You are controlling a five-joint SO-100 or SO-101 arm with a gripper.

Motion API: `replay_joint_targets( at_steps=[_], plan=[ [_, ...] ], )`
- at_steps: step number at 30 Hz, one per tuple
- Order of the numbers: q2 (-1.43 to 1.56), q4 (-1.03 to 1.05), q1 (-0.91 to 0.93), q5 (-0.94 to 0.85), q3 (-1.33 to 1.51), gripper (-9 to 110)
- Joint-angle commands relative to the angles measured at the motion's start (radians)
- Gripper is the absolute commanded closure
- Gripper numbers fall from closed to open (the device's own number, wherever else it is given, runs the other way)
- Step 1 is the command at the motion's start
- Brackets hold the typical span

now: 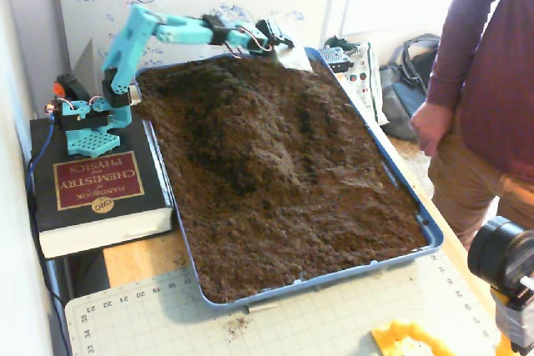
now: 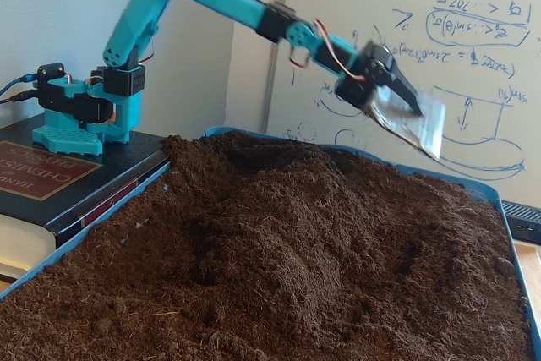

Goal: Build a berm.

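Soil filled the blue tray (image 1: 434, 243) almost to its rim, and the berm (image 1: 267, 143) ran as a hump through the middle of the frame. The arm (image 2: 228, 6) reached out high over the far edge. Its gripper (image 2: 397, 95) was clenched on a shiny metal scoop (image 2: 414, 124) at upper right, in clear air. I think it was between scoops; next it had to dip down and pull soil toward the hump. The whiteboard (image 2: 473, 57) stood close behind.
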Motion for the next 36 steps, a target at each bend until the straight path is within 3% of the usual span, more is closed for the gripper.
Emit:
replay_joint_targets(
  at_steps=[1, 7, 17, 23, 36],
  plan=[
    [-0.097, -0.031, -0.002, -0.114, -0.353, 101],
    [-0.396, -0.031, -0.031, -0.331, -0.627, 101],
    [-0.6, -0.028, -0.009, -0.351, -0.661, 101],
    [-0.592, 0.08, -0.002, -0.334, -0.525, 101],
    [-0.213, 0.178, -0.002, -0.152, -0.011, 101]
  ],
)
